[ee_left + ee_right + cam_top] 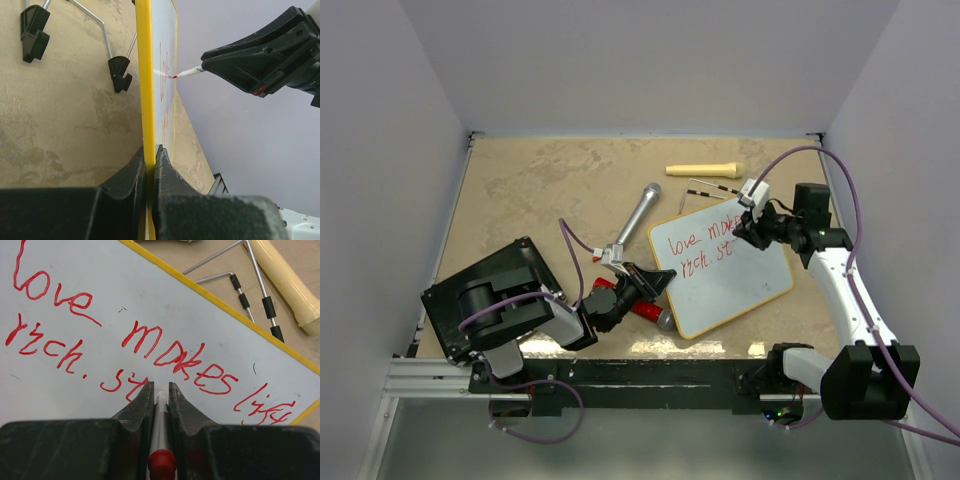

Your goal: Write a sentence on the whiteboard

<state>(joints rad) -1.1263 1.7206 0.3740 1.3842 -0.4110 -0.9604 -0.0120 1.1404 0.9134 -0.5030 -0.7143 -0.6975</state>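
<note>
1. Right gripper [160, 387] is clenched on a marker [161, 412] with a white barrel and a red end. The tip meets the whiteboard [745, 290] just after the last red strokes.
2. Left gripper [150, 154] is pinched tight on the board's near-left frame edge, which looks like bracing it for writing.
3. The whiteboard sits skewed on the right half of the table [520, 190], close to its near edge. Its wire feet [235, 277] stick out toward the far edge.
4. Done so far: the sentence [172, 356] runs over two lines. The first reads "love makes life", the last word crowding the board's right edge. The second reads "rich." followed by "st".
5. Left to do, as I judge it: "st" looks like the start of a new word, so the writing is partly done. There is bare board to the right of it and below it. How much wording is meant to follow I cannot tell.
6. Count of the task's things: one whiteboard, one marker, two written lines, four whole words and one fragment.
7. Count of the rest:
   - one silver microphone [640, 215] near the table's middle
   - one cream handle-like piece [705, 169] toward the far edge
   - one red item [645, 310] by the board's near-left corner
   - one black flat box [465, 300] at the near-left corner
</note>
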